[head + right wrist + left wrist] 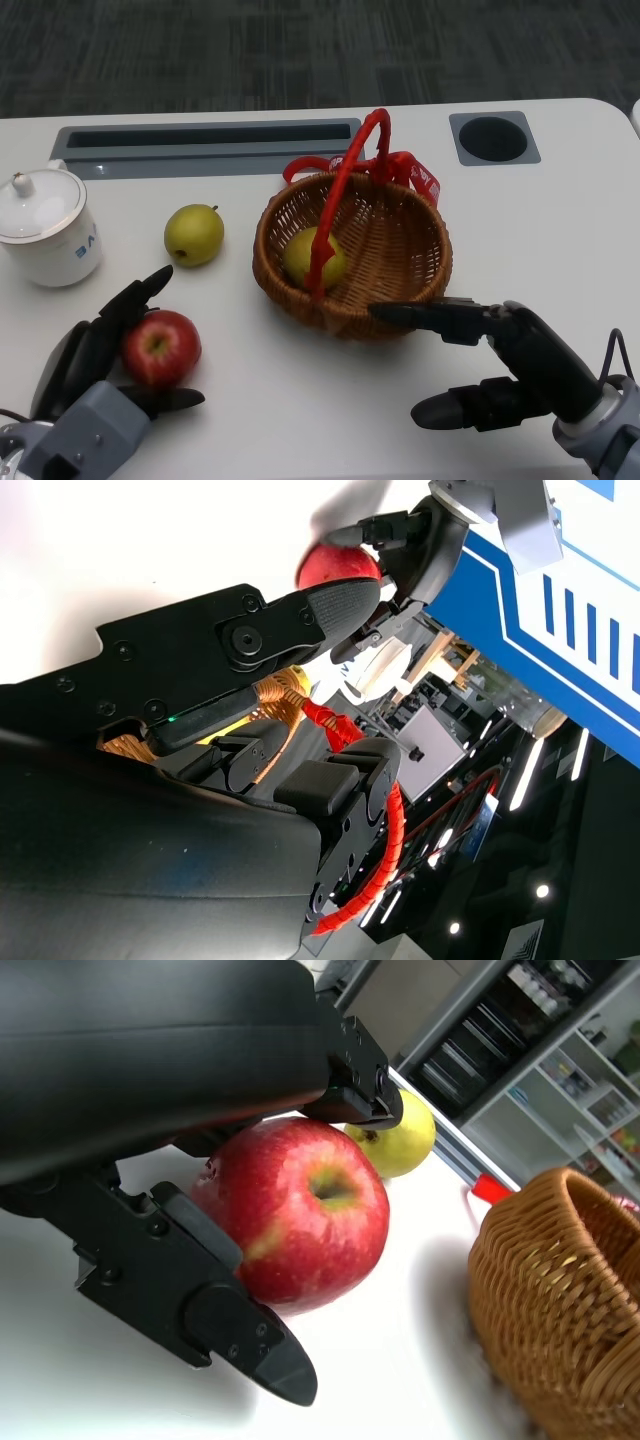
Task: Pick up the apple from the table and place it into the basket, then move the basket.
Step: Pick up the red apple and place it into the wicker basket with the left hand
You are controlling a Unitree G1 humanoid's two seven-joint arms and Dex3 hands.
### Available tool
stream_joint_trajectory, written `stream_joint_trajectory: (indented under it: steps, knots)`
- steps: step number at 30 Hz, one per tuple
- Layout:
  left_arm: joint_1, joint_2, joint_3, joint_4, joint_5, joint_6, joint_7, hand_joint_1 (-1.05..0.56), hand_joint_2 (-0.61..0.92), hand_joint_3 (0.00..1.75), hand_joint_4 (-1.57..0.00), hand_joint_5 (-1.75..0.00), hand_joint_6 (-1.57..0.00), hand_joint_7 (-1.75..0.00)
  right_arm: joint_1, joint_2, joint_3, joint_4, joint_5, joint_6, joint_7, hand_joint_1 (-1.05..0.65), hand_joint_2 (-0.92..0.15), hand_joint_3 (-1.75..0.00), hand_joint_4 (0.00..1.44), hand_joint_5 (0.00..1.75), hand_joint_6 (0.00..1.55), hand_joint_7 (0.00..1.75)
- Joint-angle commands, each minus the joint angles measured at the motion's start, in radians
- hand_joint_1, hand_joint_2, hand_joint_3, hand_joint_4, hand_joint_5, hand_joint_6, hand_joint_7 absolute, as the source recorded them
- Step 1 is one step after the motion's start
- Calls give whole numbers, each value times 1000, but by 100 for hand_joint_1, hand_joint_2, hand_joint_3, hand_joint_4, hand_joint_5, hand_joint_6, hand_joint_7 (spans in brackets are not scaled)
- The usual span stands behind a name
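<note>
A red apple (160, 347) (300, 1210) rests on the white table at the front left. My left hand (105, 360) (170, 1110) is closing around it, fingers along its far side and thumb against its near side. The wicker basket (400, 250) (560, 1300) with a red handle (345, 190) stands at the centre, with a yellow-green fruit (315, 258) inside. My right hand (500, 365) is spread in front of the basket; one finger reaches to its near rim and the hand holds nothing. The right wrist view shows the apple (335, 565) far off past that hand's fingers.
Another yellow-green fruit (194, 235) (400, 1140) lies on the table left of the basket, just beyond the apple. A white lidded mug (45, 230) stands at the far left. A long slot (200, 135) and a round hole (493, 138) are set into the table's back.
</note>
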Motion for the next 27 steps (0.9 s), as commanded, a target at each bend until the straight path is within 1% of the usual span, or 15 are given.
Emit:
stream_joint_trajectory:
  steps: [1, 4, 10, 21, 27]
  knots:
    - [43, -49, 59, -17, -106, -19, -77, -8, 77, 2, -113, -15, -102, -11, 11, -8, 1, -16, 17, -4, 4, -59, -92, -1, 70, 0, 65, 0]
    - [61, -81, 100, -50, -175, -18, -107, -5, 81, 2, -117, -15, -107, -10, 12, -8, 1, -14, 18, -8, 4, -59, -92, -1, 70, 0, 66, 0]
    - [89, -121, 152, -135, -246, -22, -147, -5, 84, 1, -118, -17, -107, -6, 11, -7, 2, -10, 28, -9, 14, -59, -92, -3, 70, 0, 66, 0]
    - [130, -149, 181, -237, -202, -78, -70, 0, 84, 0, -114, -15, -108, -3, 12, -6, -3, -7, 20, -15, 7, -59, -92, -5, 72, 1, 66, 0]
    - [166, -157, 172, -382, -148, -115, -48, -1, 82, 0, -116, -16, -110, -3, 11, -4, -6, -5, 20, -18, 5, -59, -92, -6, 72, 1, 67, 0]
